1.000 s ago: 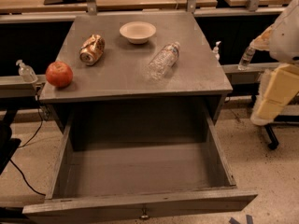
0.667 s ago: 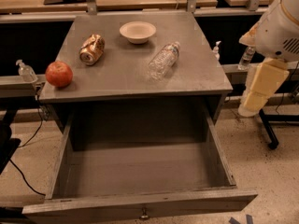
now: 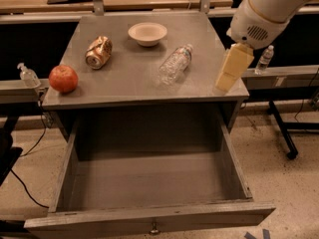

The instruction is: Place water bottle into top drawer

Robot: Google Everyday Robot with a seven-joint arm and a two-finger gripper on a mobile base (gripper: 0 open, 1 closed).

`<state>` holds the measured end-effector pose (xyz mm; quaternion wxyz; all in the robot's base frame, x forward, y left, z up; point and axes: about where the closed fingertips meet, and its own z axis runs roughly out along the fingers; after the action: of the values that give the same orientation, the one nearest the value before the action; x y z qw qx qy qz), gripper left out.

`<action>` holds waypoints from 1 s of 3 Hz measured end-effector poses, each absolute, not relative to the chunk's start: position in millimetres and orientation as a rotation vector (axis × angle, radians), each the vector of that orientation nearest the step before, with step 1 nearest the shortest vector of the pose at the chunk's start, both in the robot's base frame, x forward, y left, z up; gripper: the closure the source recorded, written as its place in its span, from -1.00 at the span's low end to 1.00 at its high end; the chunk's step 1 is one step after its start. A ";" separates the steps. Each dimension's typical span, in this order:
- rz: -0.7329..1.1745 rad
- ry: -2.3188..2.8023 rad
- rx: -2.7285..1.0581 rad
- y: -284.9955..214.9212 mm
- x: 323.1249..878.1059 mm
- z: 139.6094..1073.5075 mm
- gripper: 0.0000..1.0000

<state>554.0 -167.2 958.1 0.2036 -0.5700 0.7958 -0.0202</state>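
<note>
Arm (image 3: 271,6) cut off at top edge, gripper (image 3: 230,73) shown above right front corner of cabinet (image 3: 124,81), top drawer (image 3: 149,217) front cropped at bottom edge, water bottle (image 3: 175,63) label unreadable.

The water bottle (image 3: 175,65) shows clear, crinkled plastic, catching small glints. The top drawer (image 3: 209,214) is matt grey wood, and its little knob (image 3: 154,228) is shiny metal. The can (image 3: 98,52) gleams, dented metal. The bowl (image 3: 147,33) looks smooth and matt, the apple (image 3: 63,78) glossy. The gripper (image 3: 230,71), over the right edge of the matt grey cabinet top (image 3: 129,86), wears a cream, matt casing.
</note>
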 end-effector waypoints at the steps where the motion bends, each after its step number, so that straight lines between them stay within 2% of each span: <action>1: -0.029 2.307 -1.417 -149.9 598.3 946.7 -1.00; 3: -0.049 2.503 -1.037 -125.6 662.6 920.0 -1.00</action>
<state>662.6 -125.6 920.0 0.2144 -0.3738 0.9022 -0.0175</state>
